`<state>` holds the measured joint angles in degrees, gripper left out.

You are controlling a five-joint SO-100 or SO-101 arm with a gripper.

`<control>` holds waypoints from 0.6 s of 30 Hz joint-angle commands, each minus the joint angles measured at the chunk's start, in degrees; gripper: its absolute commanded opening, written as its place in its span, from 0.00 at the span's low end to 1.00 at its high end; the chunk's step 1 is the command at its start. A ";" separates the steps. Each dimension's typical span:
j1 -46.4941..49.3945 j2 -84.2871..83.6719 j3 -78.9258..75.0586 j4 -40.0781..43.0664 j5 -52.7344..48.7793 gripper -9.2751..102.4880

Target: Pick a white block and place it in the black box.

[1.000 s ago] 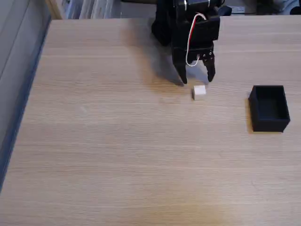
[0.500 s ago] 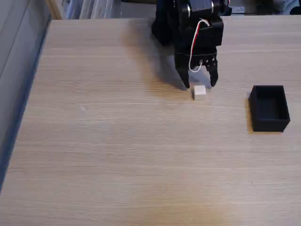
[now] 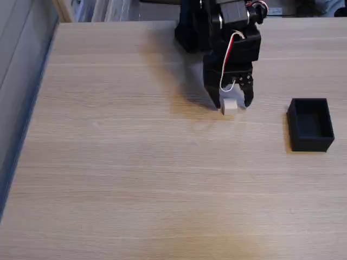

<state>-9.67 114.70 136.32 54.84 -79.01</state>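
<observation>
In the fixed view the small white block [image 3: 230, 106] rests on the wooden table, a little right of centre. My black gripper [image 3: 232, 105] has come forward around it, open, with one fingertip on each side of the cube and a gap still showing. The black box [image 3: 310, 124] stands open-topped at the right, well apart from the block and the gripper. White and red wires run down the arm's wrist.
The light wooden table [image 3: 135, 179] stretches wide to the left and toward the front. Its left edge drops off beside a grey-blue floor strip. The arm's base and some clutter sit along the far edge.
The gripper has moved forward and slightly right, from behind the white block to straddling it. Block and box have stayed where they were.
</observation>
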 commanded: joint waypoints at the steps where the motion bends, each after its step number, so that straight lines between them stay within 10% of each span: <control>1: -0.44 -0.53 -2.29 -0.70 0.35 0.34; 18: -0.18 -0.88 -1.49 -0.35 -1.58 0.11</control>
<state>-9.67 113.91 135.97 53.96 -80.24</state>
